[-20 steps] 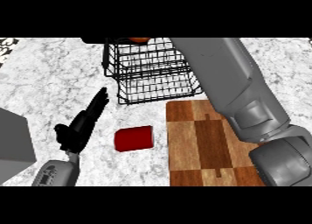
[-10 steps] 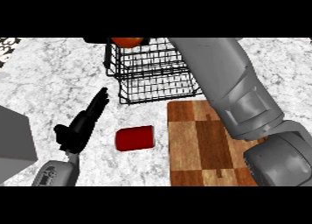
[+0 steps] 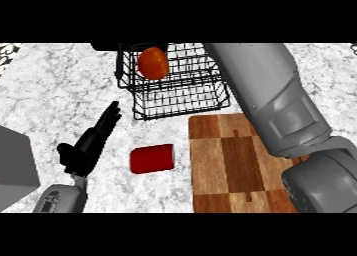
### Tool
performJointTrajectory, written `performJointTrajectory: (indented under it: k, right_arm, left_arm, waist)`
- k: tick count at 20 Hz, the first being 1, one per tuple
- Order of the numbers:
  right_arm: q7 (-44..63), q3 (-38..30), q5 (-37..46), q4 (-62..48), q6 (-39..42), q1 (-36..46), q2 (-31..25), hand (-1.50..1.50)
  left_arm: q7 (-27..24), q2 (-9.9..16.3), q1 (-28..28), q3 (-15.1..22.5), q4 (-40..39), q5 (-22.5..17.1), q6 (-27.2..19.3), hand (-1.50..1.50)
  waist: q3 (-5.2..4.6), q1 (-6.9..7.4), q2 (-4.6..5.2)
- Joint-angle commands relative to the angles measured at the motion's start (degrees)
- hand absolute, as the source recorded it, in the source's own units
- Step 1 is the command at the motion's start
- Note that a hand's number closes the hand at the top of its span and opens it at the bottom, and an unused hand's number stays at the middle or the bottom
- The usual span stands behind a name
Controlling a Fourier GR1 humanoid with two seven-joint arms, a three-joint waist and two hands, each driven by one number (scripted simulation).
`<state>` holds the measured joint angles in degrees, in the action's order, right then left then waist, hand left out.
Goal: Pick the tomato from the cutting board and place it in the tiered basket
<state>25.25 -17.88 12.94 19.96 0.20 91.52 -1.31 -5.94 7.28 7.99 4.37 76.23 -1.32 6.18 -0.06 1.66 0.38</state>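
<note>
The orange-red tomato [image 3: 153, 62] shows over the upper left part of the black wire tiered basket [image 3: 181, 111], at the counter's far middle. My right forearm [image 3: 273, 100] reaches up across the wooden cutting board [image 3: 225, 165] to the basket's far side. Only a dark strip of my right hand [image 3: 111, 46] shows at the view's top edge, just above the tomato. Whether it touches the tomato is hidden. My left hand [image 3: 89, 145] lies open on the counter to the left, fingers straight and pointing toward the basket.
A small red can [image 3: 152, 159] lies on the marble counter between my left hand and the cutting board. A grey box [image 3: 7, 157] stands at the left edge. Nothing stands on the board itself.
The tomato, only a sliver at the top edge before, has come down into full view over the basket. The right forearm has shifted slightly. The left hand has not moved.
</note>
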Motion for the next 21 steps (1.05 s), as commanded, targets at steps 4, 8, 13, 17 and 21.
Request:
performJointTrajectory:
  k: [4, 8, 13, 17, 21]
  right_arm:
    - [-0.8, 1.6, 5.6, 2.4, -15.0, -0.6, -8.1, -1.5]
    - [-5.8, -1.2, 4.0, 4.5, -17.1, -5.4, -13.0, -1.5]
    - [-13.1, -7.4, -2.1, 8.2, -11.7, -11.4, -21.6, -1.5]
    - [-14.3, -10.4, -5.6, 8.4, -2.0, -15.7, -30.2, -1.5]
    - [-17.3, -11.6, -7.3, 6.6, 8.2, -20.5, -37.9, -1.5]
  left_arm:
    - [0.4, -1.5, -1.5, 0.5, 1.2, -0.1, -0.8, 0.0]
    - [-0.5, -1.3, -1.7, 0.4, 1.4, 1.0, -1.7, 0.0]
    - [-0.3, 0.2, -2.0, -0.9, 0.6, -0.3, 0.2, 0.0]
    - [0.1, -0.7, -2.0, -0.7, 0.4, -0.2, -0.2, 0.0]
    - [-1.2, 0.9, -3.3, -1.3, 2.3, -0.5, 1.1, 0.0]
  waist:
    - [0.01, -0.53, -0.13]
    - [0.06, -0.92, -0.1]
    - [0.13, -1.44, -0.11]
    - [0.11, -1.67, -0.12]
    - [0.11, -1.11, -0.04]
